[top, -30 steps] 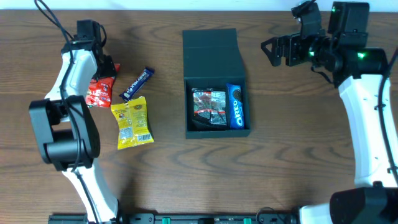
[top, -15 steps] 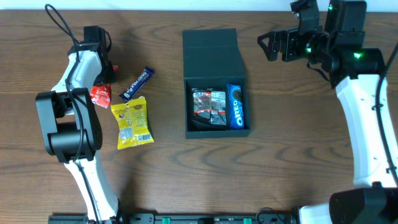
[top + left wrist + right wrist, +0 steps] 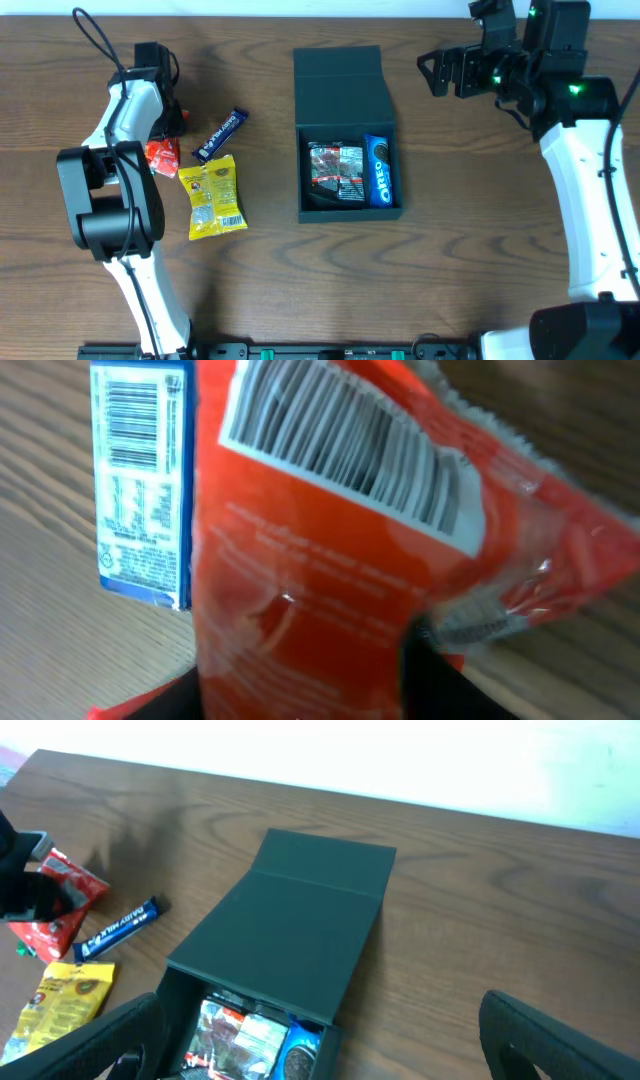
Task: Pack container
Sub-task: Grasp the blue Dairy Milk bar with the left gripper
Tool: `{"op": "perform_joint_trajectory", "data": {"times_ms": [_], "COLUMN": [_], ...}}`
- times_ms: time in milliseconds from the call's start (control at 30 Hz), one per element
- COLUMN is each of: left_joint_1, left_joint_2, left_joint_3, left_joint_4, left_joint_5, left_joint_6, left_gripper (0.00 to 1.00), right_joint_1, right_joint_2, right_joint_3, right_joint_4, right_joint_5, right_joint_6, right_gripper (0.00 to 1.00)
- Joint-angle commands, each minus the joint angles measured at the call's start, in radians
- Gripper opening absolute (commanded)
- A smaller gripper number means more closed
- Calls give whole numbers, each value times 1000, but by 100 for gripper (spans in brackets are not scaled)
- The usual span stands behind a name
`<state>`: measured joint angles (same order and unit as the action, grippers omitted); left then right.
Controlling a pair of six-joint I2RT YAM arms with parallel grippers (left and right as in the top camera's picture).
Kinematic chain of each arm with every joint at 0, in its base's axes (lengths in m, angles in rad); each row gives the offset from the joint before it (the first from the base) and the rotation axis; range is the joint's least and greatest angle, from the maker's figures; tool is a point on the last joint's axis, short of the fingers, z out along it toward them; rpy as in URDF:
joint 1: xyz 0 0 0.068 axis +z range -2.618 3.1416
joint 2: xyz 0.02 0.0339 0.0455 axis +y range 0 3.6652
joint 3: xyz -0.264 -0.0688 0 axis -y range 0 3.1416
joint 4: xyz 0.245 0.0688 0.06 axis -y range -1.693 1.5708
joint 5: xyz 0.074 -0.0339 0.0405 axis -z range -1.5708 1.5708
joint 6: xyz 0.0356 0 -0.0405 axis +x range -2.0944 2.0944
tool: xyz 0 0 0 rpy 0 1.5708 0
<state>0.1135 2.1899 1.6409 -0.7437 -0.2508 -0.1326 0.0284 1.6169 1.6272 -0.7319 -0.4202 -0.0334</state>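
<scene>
The dark teal-black container (image 3: 305,190) stands open at mid-table with its flap lid (image 3: 340,85) folded back. It holds a dark red-and-white packet (image 3: 336,172) and a blue Oreo pack (image 3: 380,170). My left gripper (image 3: 166,126) is partly open at a red snack packet (image 3: 160,153) at the far left. In the left wrist view the red packet (image 3: 330,530) fills the frame between my black fingers (image 3: 175,700). My right gripper (image 3: 440,75) is open and empty, up to the right of the lid. The right wrist view shows the container (image 3: 300,920) below.
A blue snack bar (image 3: 220,135) lies right beside the red packet and a different blue-and-white pack shows in the left wrist view (image 3: 140,480). A yellow packet (image 3: 212,195) lies just below it. The table's far edge meets a white wall (image 3: 400,760).
My left arm has swung over the red packet, which now looks tipped up and narrower between its fingers. My right gripper has shifted slightly up. The container has not moved.
</scene>
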Motion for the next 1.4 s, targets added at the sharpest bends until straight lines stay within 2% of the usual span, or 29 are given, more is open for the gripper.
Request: {"op": "perform_joint_trajectory", "data": {"times_ms": [0, 67, 233, 333, 467, 600, 1067, 1300, 1367], "left_joint_1": [3, 3, -4, -26, -75, -108, -121, -121, -121], "left_joint_2": [8, -23, -153, -247, -278, -225, -14, 11, 14], "left_joint_3": [-1, 0, 0, 0, -2, -2, -2, -2, -2], "left_joint_4": [-14, -15, -9, 24, 43, -18, -27, -29, -21], "left_joint_5": [16, 16, 55, 165, 378, 531, 544, 469, 432], "left_joint_6": [-7, -18, -7, 76, 337, 508, 529, 530, 529], "left_gripper": [70, 97, 95, 95, 95, 95, 95, 100, 93], "right_joint_1": [-1, -1, -1, -1, -1, -1, -1, -1, -1], "right_joint_2": [-3, -3, -3, -3, -3, -3, -3, -3, -3], "right_joint_3": [-3, -3, -3, -3, -3, -3, -3, -3, -3], "right_joint_4": [-6, -5, -5, -5, -5, -5, -51, -49, -46], "right_joint_5": [5, 5, 5, 5, 5, 5, 6, 6, 6], "right_joint_6": [-9, -8, -8, -8, -9, -10, -28, -28, -28], "right_gripper": [99, 99, 99, 99, 99, 99, 99, 99, 99]}}
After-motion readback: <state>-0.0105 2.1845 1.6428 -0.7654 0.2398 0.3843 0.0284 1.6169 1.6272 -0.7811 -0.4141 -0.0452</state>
